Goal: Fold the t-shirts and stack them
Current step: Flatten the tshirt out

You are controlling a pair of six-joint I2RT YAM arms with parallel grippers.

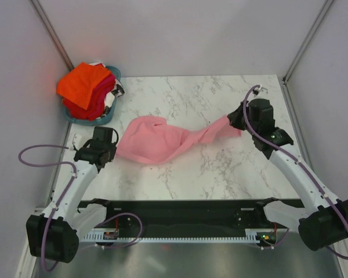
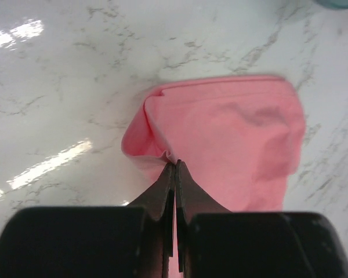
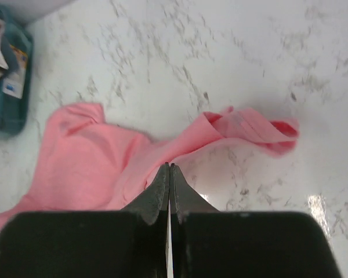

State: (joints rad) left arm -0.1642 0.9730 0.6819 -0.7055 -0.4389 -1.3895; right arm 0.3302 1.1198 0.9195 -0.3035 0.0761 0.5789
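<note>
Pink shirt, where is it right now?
In the top view the pink t-shirt lies stretched across the middle of the marble table, pinched at its ends by the left gripper and right gripper, near the teal basket in the far-left corner.

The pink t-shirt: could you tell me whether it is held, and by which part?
The left end effector holds the pink t-shirt by its folded left edge; the right end effector pinches the bunched strip near its right end.

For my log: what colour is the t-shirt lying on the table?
Plain light pink t-shirt; shows best in the top external view.
</note>
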